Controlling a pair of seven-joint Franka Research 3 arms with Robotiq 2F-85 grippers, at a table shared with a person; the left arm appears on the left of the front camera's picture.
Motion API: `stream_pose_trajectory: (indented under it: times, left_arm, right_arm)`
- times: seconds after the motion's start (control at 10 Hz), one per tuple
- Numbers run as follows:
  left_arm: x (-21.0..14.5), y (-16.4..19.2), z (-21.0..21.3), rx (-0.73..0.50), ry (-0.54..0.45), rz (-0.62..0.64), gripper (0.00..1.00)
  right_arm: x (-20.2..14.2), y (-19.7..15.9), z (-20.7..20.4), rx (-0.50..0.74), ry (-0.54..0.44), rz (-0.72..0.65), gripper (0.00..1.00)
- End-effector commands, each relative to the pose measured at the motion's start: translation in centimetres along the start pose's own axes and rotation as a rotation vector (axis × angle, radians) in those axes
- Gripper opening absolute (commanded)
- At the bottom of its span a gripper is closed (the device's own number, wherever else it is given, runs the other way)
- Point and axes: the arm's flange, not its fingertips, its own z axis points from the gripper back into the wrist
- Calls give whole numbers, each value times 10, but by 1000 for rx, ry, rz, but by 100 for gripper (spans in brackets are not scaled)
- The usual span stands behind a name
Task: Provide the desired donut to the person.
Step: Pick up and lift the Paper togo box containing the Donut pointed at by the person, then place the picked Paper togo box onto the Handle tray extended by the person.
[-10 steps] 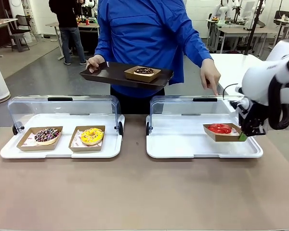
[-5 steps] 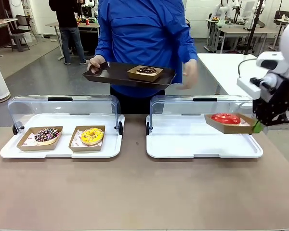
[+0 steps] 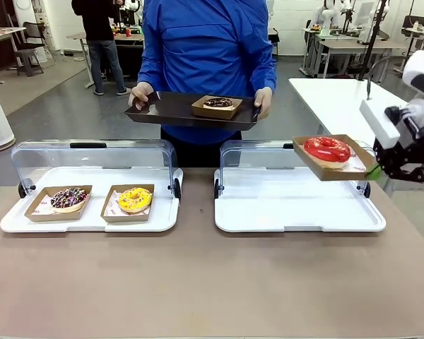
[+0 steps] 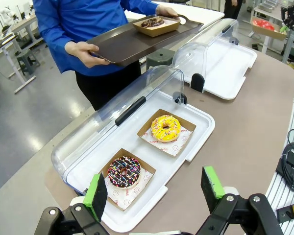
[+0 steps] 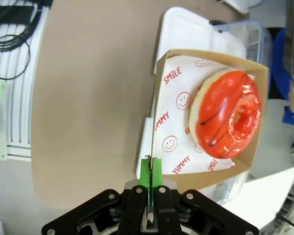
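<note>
I've lifted the red donut [image 3: 326,149] off its case [image 3: 297,212], right gripper [image 3: 374,171] pinching the box [image 3: 331,172] rim; next, carry it level to the person [image 3: 212,49].

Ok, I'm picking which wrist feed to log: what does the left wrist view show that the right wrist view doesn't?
Left wrist view: the person's hands holding a dark tray with a chocolate donut, the yellow donut and sprinkled donut in their open case, and the left gripper, jaws open. Right wrist view: the right gripper, jaws pinching the wall of the cardboard box, and the SMILE and YUMMY print on the liner. Both: the red donut in that box, held up near the second white case.
</note>
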Motion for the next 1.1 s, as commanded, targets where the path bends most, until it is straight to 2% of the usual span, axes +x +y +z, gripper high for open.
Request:
stream_pose_trajectory:
  times: [0.0,1.0]
  left_arm:
    - [0,0,0,-7,-6,5,100]
    - [0,0,0,-7,-6,5,100]
  right_arm:
    - [-7,-18,5,66,7,-28,0]
    - [-7,-18,5,66,7,-28,0]
